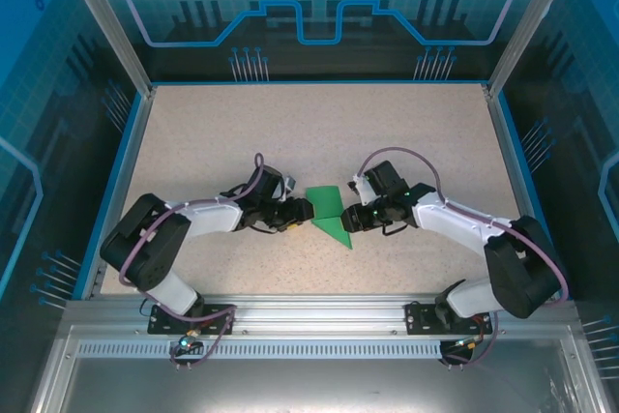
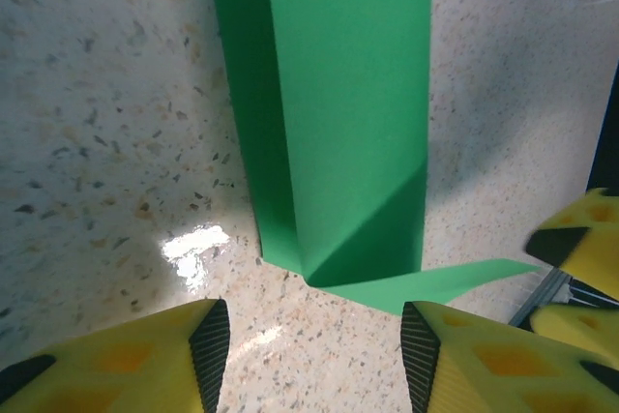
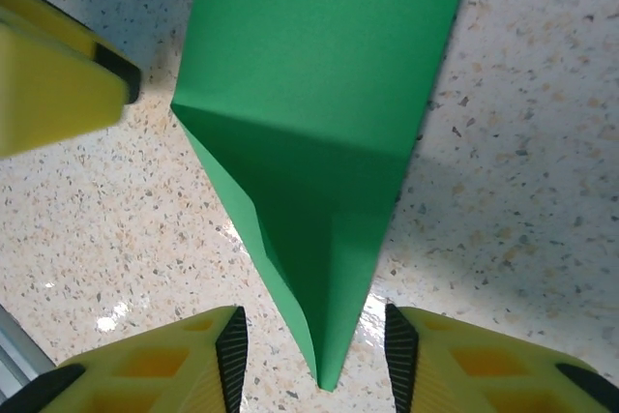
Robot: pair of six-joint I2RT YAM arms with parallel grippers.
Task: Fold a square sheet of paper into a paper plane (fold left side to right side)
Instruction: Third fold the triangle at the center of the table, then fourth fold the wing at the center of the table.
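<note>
- My left gripper [image 2: 311, 336] stands moderately parted just above the speckled beige surface [image 2: 97, 142] and holds nothing. Only bare surface lies between its jaws, which I judge leaves them ready to pinch an edge.
- The bright green folded paper sheet [image 2: 338, 94] lies just ahead of those fingertips. Its blunt creased end is nearest them, and a thin flap pokes out to the right.
- My right gripper [image 3: 311, 345] is parted too and grips nothing. The paper's sharp point lies between its two fingers, apparently touching neither.
- From above, the paper sits between my two grippers, which face each other from its left and right sides. I judge this lets one side be pinned while the other is worked.
- A flap along the pointed part's edge stands up, not pressed flat.
- I cannot tell how many folds remain. Such thin paper could slide on this smooth surface when pushed.
</note>
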